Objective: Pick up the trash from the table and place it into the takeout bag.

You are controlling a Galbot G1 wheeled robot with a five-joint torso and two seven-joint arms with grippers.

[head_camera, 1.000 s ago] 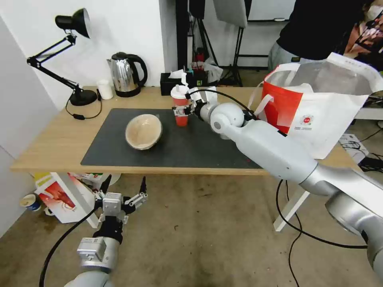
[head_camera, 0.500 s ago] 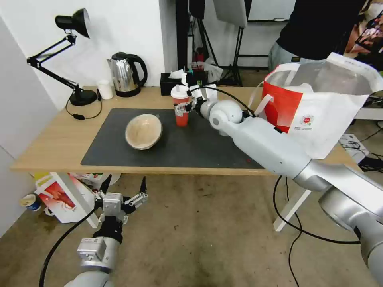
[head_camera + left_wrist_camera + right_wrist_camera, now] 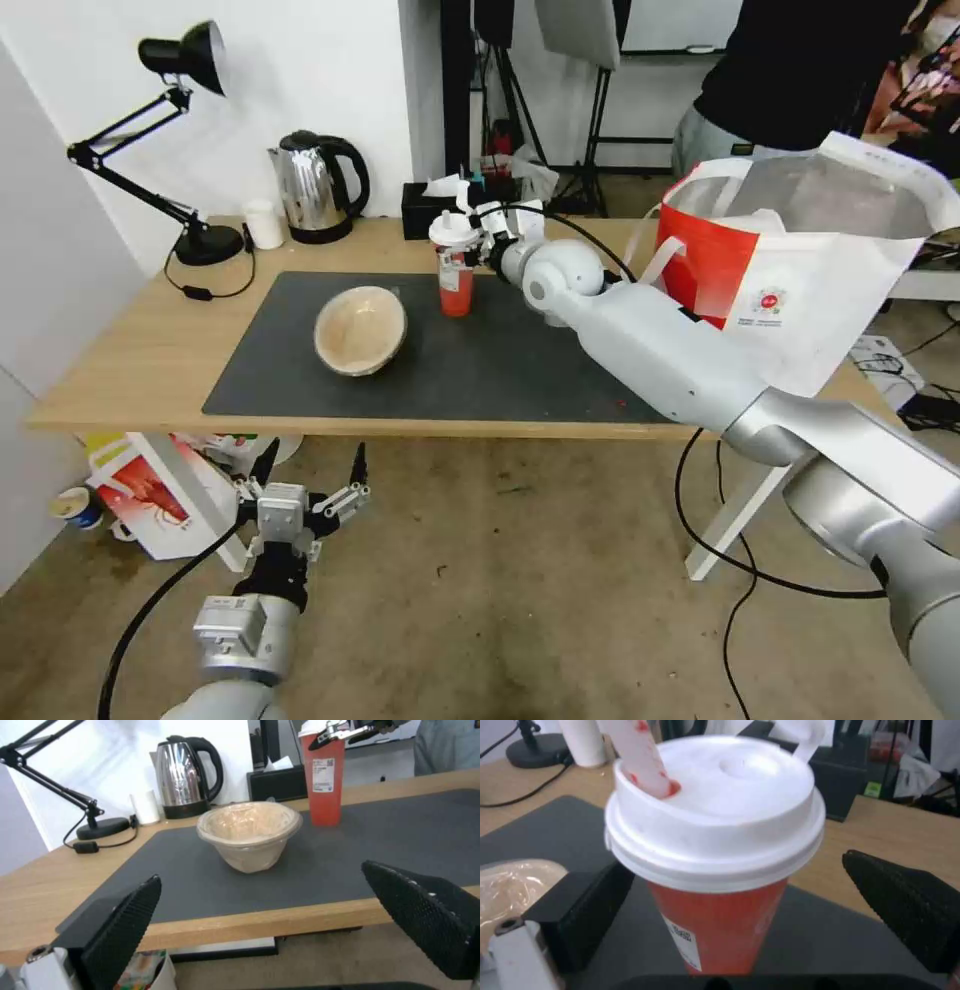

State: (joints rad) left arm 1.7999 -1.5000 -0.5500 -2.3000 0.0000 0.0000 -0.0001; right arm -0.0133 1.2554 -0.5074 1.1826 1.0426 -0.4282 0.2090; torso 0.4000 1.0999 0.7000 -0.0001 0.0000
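Drink cup (image 3: 455, 268) upright on mat, right end effector (image 3: 470, 240) spread around lid, left end effector (image 3: 308, 468) spread

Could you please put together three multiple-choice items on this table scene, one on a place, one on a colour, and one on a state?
1. Where does the beige bowl stand?
A. on the dark mat
B. inside the takeout bag
C. on the floor

2. What colour is the drink cup lid?
A. black
B. white
C. green

3. How is the right end effector?
A. shut on the bowl
B. parked below the table
C. open around the cup

Answers: 1 A, the bowl rests on the mat. 2 B, the lid is white above a red body. 3 C, its fingers flank the cup with gaps.
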